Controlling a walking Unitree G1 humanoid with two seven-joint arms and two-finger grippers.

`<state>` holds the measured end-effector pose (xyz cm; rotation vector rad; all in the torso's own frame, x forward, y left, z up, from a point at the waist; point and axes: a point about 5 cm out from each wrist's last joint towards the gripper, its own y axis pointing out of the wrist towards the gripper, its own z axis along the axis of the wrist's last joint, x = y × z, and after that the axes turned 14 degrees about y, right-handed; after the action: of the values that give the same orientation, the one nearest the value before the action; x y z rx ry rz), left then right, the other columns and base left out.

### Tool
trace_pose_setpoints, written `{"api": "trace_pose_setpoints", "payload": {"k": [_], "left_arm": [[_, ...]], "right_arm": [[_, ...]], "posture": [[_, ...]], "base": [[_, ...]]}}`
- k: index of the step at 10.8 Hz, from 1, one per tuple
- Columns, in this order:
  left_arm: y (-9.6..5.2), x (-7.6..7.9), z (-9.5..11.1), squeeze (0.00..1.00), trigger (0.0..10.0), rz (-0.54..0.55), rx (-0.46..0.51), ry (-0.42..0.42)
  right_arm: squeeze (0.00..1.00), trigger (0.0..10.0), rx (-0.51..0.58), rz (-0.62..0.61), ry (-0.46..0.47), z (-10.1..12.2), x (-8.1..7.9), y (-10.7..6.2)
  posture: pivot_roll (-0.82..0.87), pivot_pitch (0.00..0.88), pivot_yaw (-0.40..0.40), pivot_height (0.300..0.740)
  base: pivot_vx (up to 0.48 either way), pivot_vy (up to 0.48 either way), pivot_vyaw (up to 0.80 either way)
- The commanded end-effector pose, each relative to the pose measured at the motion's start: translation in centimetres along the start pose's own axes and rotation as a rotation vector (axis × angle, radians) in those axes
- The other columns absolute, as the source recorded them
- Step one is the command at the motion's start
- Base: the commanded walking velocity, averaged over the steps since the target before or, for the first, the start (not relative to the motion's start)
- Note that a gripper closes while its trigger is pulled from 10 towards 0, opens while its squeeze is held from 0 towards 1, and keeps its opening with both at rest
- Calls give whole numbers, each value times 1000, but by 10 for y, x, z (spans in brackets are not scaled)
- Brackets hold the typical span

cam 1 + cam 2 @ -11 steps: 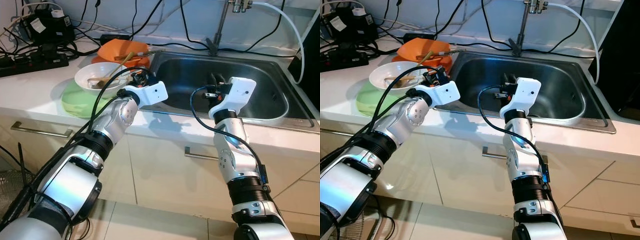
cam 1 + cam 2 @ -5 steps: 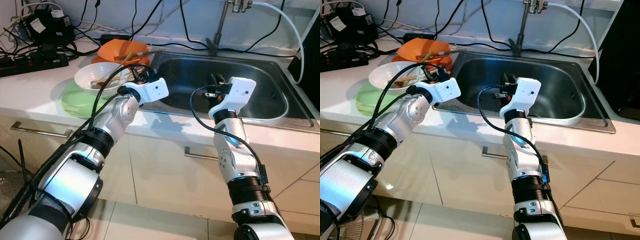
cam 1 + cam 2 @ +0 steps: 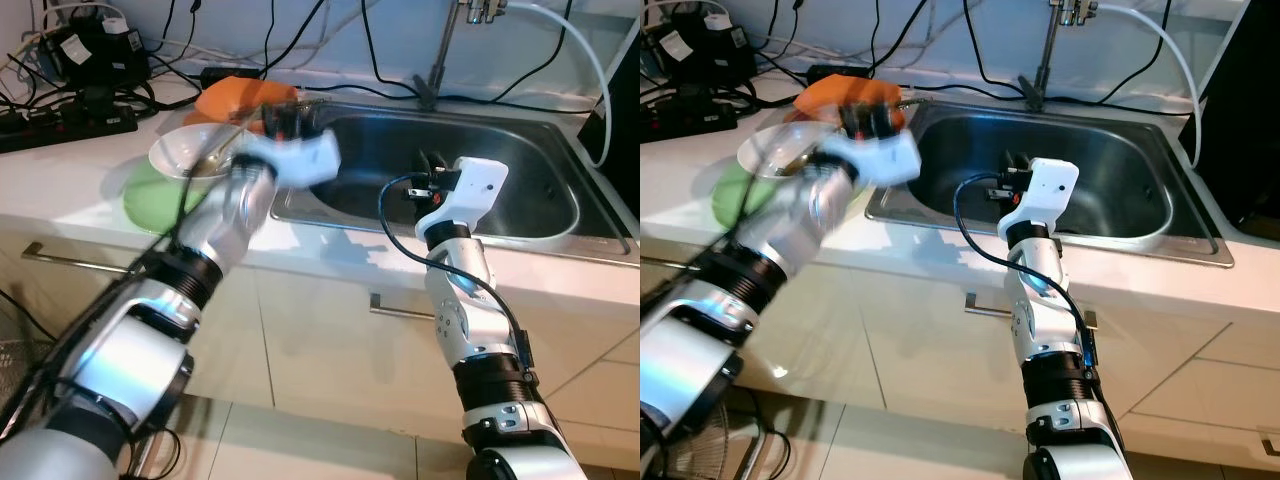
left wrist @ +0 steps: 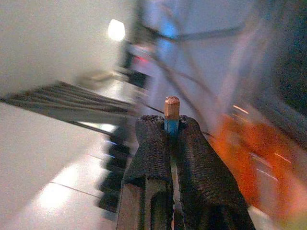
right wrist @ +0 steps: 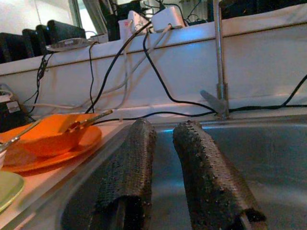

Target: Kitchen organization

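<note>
Up close, the left wrist view shows what the head views blur: the left hand [image 4: 171,125] is clenched on a thin stick [image 4: 171,111] with a blue band and a tan tip poking out past the fingertips. What kind of utensil it is cannot be told. In the head views that hand [image 3: 285,122] is a smear above the sink's [image 3: 555,235] left rim, near the stacked dishes.

The right wrist view shows the right hand [image 5: 165,141] released, its two black fingers apart with nothing between them, hanging over the sink basin; the head views place it [image 3: 428,172] above the sink near its middle.

On the desk [image 3: 60,180] left of the sink, a white bowl [image 3: 185,148] sits on a green plate [image 3: 150,200] and holds utensils. Beyond it, an orange bowl [image 3: 235,98] rests on an orange plate [image 5: 57,148], with a utensil lying in it. The faucet [image 3: 440,50] stands behind the sink.

Compared with a second ago, the left arm has swung up and away from the white bowl's rim toward the sink's back-left corner, now motion-blurred; the right arm has hardly shifted.
</note>
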<state>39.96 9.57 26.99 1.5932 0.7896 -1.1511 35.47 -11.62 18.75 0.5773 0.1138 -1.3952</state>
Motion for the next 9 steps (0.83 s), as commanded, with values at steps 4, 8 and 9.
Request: {"api": "trace_pose_setpoints", "payload": {"k": [4, 8, 9], "left_arm": [[-6, -59, 43, 0, 10000, 298, 253, -525], [-17, -44, 64, 0, 10000, 121, 374, -1163], [-19, -43, 64, 0, 10000, 103, 392, -1251]], "right_arm": [[608, 10000, 4, 14, 7, 0, -2, 1], [1000, 10000, 31, 88, -160, 6, -5, 0], [1000, 10000, 24, 104, -173, 6, -5, 0]], "posture": [[157, 0, -12, 740], [148, 0, -6, 740], [148, 0, -8, 740]], "base": [[0, 0, 0], [0, 0, 0], [0, 0, 0]]}}
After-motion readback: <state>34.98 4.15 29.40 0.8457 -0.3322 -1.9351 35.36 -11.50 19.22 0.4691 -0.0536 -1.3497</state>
